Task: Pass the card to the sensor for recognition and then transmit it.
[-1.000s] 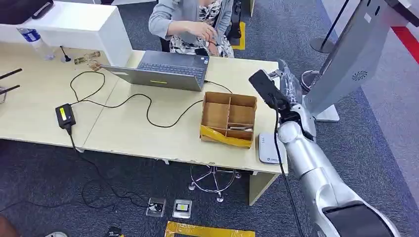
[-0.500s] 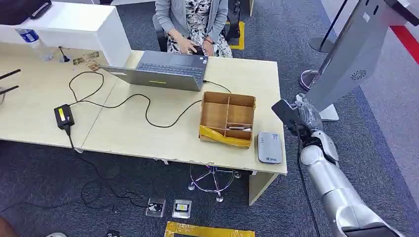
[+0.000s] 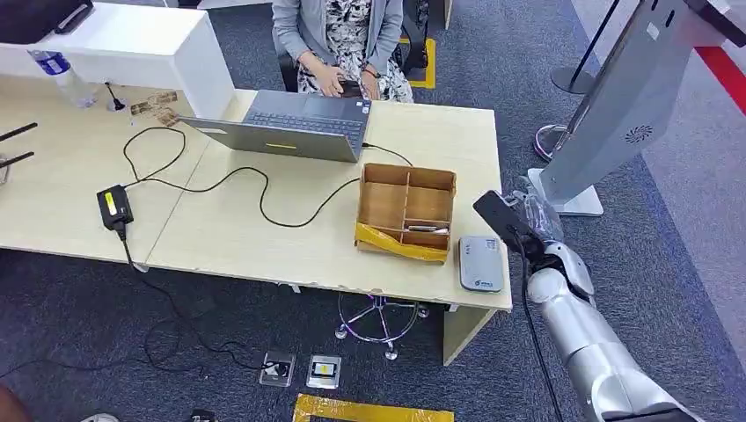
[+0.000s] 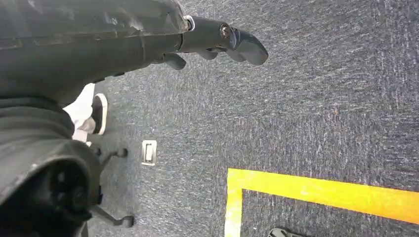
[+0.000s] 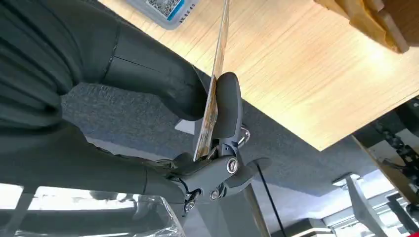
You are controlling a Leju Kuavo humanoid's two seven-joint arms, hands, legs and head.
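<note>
My right hand point(image 3: 539, 221) hovers just off the desk's right end, beside the grey-white sensor pad point(image 3: 481, 262) that lies flat at the front right corner. In the right wrist view this hand point(image 5: 148, 79) pinches a thin card point(image 5: 206, 126) between thumb and a finger. The card is seen edge-on, its free end pointing toward the sensor pad point(image 5: 163, 7). My left hand point(image 4: 222, 37) hangs beside my body over the carpet, fingers stretched out with nothing in them.
A compartmented cardboard box point(image 3: 406, 211) with yellow tape stands left of the sensor, another card point(image 3: 428, 229) inside. A laptop point(image 3: 290, 126), cables and a power brick point(image 3: 115, 207) lie on the desk point(image 3: 264, 246). A person point(image 3: 339, 40) sits behind it. A grey kiosk stand point(image 3: 607, 105) rises at my right.
My right arm has swung down from above the desk's far right edge to beside the sensor pad, nearer to me. The person's hands have lowered to their lap.
</note>
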